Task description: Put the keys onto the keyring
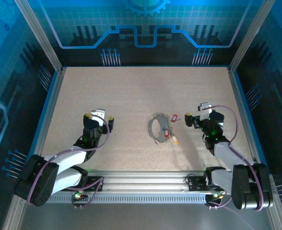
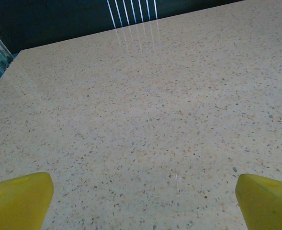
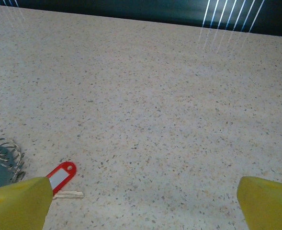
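Observation:
The keyring (image 1: 155, 129), a broad grey ring with small metal rings along its edge, lies flat near the table's middle. Keys lie at its right side: one with a red tag (image 1: 174, 117), another red one (image 1: 167, 134) and a yellow one (image 1: 174, 140). My right gripper (image 1: 198, 118) stands open just right of them, apart from all. In the right wrist view the red tag (image 3: 62, 176), a silver key blade (image 3: 70, 195) and a piece of the keyring (image 3: 6, 153) lie beside the left yellow finger (image 3: 17, 203); the right gripper (image 3: 143, 207) holds nothing. My left gripper (image 1: 99, 117) is open over bare table (image 2: 143, 206).
The speckled beige table (image 1: 131, 91) has a blue rim and metal frame posts at its sides. A dark back wall (image 1: 141, 48) closes the far edge. Both arm bases sit on a rail (image 1: 141, 184) at the near edge.

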`<state>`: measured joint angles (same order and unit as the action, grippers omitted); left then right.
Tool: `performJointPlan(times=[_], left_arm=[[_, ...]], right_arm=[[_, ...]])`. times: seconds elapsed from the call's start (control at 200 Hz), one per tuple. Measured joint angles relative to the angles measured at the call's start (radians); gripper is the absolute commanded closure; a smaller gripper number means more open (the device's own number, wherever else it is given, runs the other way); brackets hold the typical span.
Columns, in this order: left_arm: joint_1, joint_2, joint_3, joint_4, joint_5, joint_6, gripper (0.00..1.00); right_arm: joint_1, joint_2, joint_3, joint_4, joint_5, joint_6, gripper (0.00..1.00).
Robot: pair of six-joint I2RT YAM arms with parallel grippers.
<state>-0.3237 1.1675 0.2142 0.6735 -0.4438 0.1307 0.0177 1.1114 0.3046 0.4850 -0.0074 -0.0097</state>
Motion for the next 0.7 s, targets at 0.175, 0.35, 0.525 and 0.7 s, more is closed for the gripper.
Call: performJointPlan(times=[0.175,0.35,0.525,0.7], left_arm=[[0.062,0.119,0.01,0.134,0.039,0.0,0.01],[0.113,0.252,0.047,0.256,0.064,0.003,0.01],[0.154,0.322,0.055,0.304,0.095,-0.001,0.01],[0.249,0.371,0.131,0.294,0.154,-0.066,0.01]], right_arm=[[-0.016,0.162,-0.004,0.19,-0.001,0.032,0.0],[-0.015,0.369,0.015,0.315,0.008,0.04,0.0],[0.005,0.383,0.058,0.313,0.054,0.04,0.0],[0.031,0.383,0.1,0.301,0.1,0.035,0.0]])
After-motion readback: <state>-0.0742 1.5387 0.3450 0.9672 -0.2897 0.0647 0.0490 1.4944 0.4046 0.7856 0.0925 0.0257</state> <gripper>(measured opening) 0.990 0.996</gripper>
